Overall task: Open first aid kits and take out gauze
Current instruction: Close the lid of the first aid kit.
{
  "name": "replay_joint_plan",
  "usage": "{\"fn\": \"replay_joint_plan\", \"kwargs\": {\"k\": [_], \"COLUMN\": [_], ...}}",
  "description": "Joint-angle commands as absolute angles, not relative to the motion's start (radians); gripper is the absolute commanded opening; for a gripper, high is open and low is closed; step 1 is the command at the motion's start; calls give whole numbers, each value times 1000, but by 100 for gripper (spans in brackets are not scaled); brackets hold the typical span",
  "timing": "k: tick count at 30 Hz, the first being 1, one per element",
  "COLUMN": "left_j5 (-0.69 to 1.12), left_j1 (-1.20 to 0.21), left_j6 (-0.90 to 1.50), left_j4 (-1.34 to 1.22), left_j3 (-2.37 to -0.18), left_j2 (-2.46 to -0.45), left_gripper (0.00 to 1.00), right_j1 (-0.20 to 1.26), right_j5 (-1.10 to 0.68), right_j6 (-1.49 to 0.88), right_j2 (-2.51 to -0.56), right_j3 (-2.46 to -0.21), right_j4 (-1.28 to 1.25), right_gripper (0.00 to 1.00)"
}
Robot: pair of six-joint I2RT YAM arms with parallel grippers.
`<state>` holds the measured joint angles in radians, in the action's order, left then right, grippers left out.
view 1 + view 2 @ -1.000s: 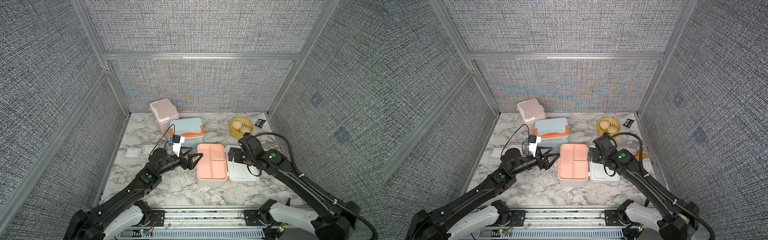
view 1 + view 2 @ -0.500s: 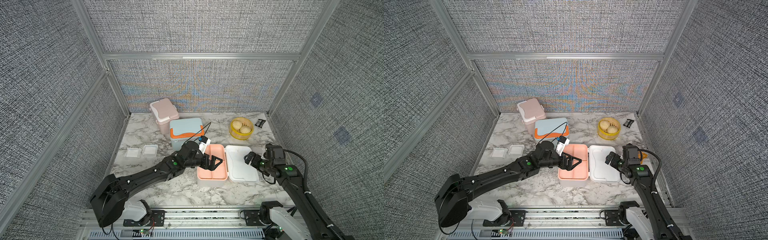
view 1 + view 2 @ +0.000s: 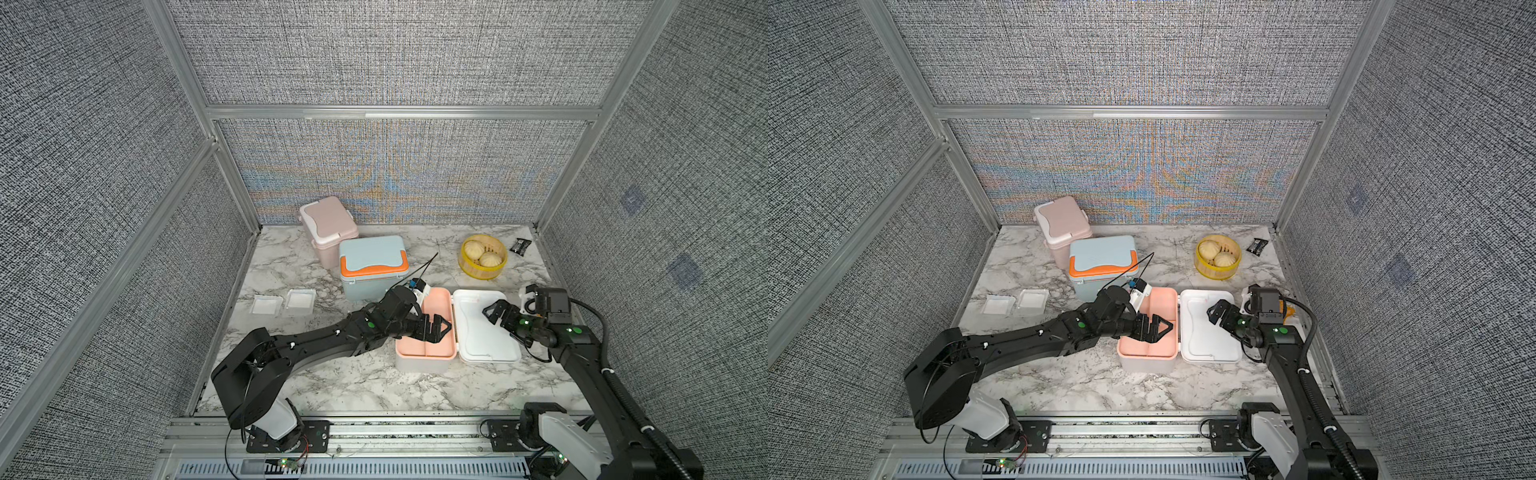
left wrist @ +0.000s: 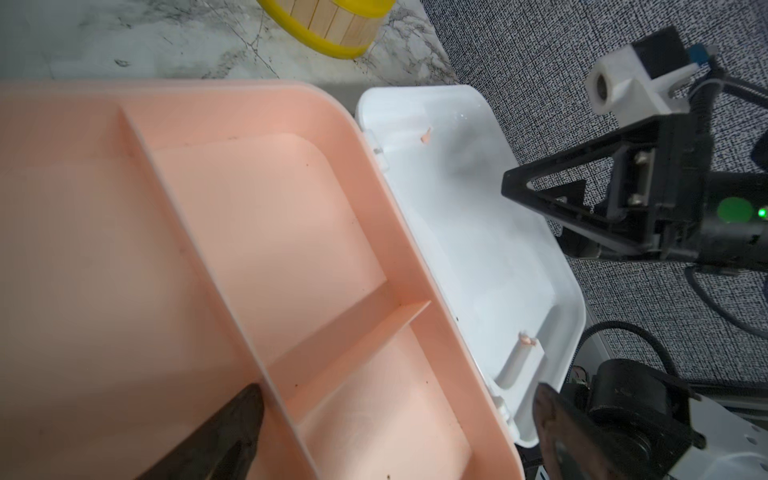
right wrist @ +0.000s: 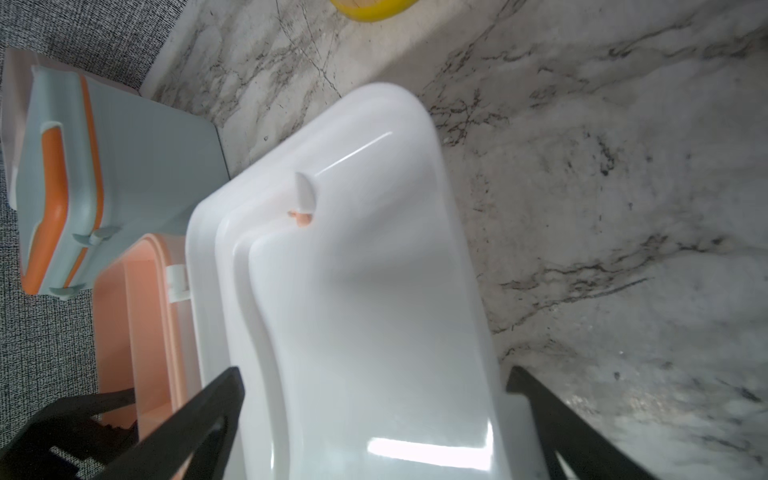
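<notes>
At lower centre, white box [image 3: 422, 365]: open, inside looks bare
gauze [image 3: 300, 300]: two pads out, left of frame
pink box [image 3: 328, 220], blue box [image 3: 372, 257]: shut
left gripper [image 3: 441, 332], right gripper [image 3: 489, 315]: spread wide, empty

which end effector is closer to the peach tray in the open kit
Left. The left end effector hangs over the peach tray; the right end effector is off to its side, over the flipped-open white lid.

Walls: grey woven fabric panels [image 3: 395, 54] closed the left, right and far sides.
Frame: aluminium bars [image 3: 399, 112] crossed the far wall and edged its corners.
Surface: white, grey-veined marble-patterned tabletop [image 3: 353, 386].
Near edge: slotted metal rail [image 3: 415, 432].
Light: even, with soft shadows.
</notes>
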<state>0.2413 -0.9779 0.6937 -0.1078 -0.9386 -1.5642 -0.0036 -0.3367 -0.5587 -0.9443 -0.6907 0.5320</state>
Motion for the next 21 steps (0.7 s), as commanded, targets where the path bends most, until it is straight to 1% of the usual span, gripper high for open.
{"fn": "replay_joint_plan", "kwargs": {"k": [1,6,10,16,21], "left_j5": [323,308,303,316,262], "left_j1": [-999,-1015,-1020,-1020,-1019], "left_j6": [740,789,837,898,867], "left_j4": [-181,-265,-359,-496,-488], "left_j3": [-936,-931,-929,-917,-862], "left_j2": [-1592,-1621,-1643,-1656,-1564], "left_gripper": [100,100,100,100,100], "right_j1": [2,6,28,153,257], "right_j5": [-551,-615,-673,-673,-608], "right_j6": [-583,-629,-669,-691,-662], "right_j2": [-914,-864,-873,-929,-964], "right_j3": [-739,-815,-877,-980,-1055], "right_j4": [494,498,468,445,474], "right_gripper": [99,99,99,99,99]}}
